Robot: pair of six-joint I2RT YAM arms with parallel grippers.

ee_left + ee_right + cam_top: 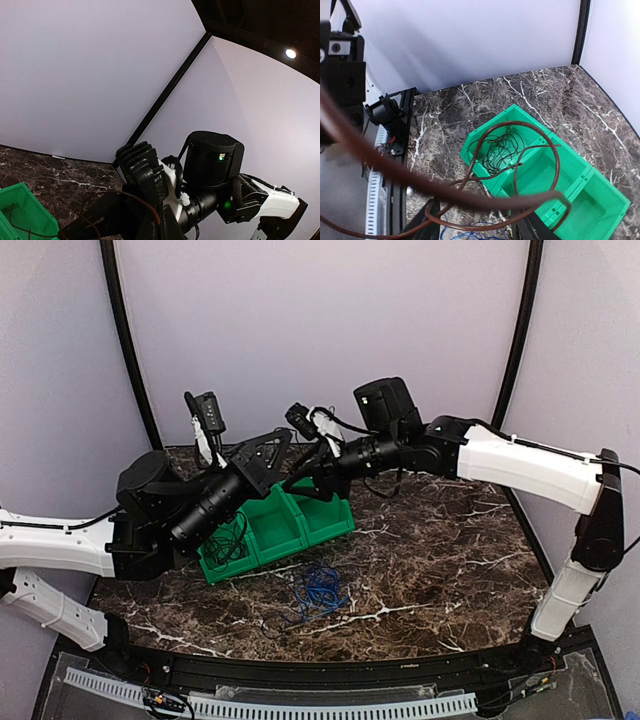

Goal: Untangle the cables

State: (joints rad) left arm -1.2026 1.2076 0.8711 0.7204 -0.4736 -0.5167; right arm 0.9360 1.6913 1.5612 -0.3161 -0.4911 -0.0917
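Above green plastic bin | glossy brown cable loops | left tool, right tool: grip unclear | blue wire coil on marble table

top: overhead; left wrist: toward wall; right wrist: down onto bin

Dark brown marble-patterned tabletop, white veining running across it. Pale lilac wall panels enclosing three sides, black struts standing at the joins. Round ceiling lamp glowing overhead. White slotted duct lying along the near edge.
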